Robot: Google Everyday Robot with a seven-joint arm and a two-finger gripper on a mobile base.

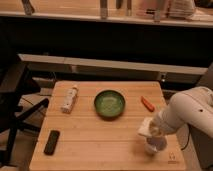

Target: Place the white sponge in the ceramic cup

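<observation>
Nearest the camera, at the front right of the wooden table, the ceramic cup stands close to the table's front edge. Directly above it hangs the gripper, reaching in from the white arm on the right; its jaws are closed on the white sponge, which sits just over the cup's left rim, not yet inside. At front left lies a black remote. Farther back, a green bowl sits mid-table, with a small orange object to its right and a whitish bottle lying to its left.
</observation>
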